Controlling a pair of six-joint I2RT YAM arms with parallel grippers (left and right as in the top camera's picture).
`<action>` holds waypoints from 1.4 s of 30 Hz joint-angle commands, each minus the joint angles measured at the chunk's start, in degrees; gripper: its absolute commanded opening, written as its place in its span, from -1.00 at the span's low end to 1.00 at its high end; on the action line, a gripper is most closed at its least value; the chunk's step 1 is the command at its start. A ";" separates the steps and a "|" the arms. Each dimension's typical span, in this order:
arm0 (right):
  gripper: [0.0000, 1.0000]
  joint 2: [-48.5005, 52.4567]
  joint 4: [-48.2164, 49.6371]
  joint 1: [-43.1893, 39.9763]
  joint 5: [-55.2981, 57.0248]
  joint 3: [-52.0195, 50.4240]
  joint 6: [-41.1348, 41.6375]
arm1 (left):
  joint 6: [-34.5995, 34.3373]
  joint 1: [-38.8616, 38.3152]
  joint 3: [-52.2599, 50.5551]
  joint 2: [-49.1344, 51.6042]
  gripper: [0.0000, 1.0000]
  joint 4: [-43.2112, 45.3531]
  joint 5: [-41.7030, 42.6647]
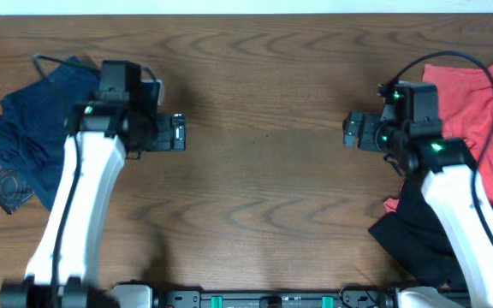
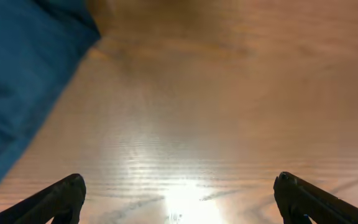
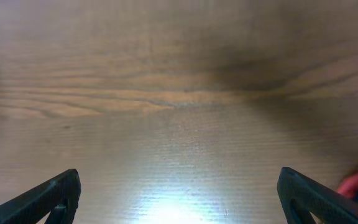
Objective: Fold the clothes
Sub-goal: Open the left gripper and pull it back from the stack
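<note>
Both arms over the bare middle of the worktop (image 1: 264,188), with the clothes at its two ends. The left arm (image 1: 84,197) rose beside the navy pile (image 1: 28,128), the right arm (image 1: 460,197) beside the red T-shirt (image 1: 478,103) and the black garment (image 1: 418,231). The left jaws and right jaws faced each other across the centre, both spread wide, with only wood between them. This placement probably kept the centre free as a folding area, though no garment lay there yet. The left arm covered part of the navy pile, so its piece count could not be told, and a printed dark patch (image 1: 2,184) at its lower edge was unclear. The frame edge cut off the T-shirt, and the right arm hid much of the black garment. Glare blurred both wrist views.
</note>
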 commanded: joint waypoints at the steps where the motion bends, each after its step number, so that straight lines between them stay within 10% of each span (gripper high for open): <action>1: 0.98 -7.15 -1.84 0.79 5.35 0.24 0.39 | 0.55 -0.48 -4.87 -10.19 0.96 3.58 -0.79; 12: 0.98 -24.09 -2.36 4.20 13.88 -8.48 6.80 | 0.52 -2.27 -21.49 -35.34 0.96 18.12 -1.79; 42: 0.99 -29.90 -6.01 2.67 14.34 -12.13 2.34 | 0.52 -2.27 -21.49 -34.58 0.96 16.46 -1.79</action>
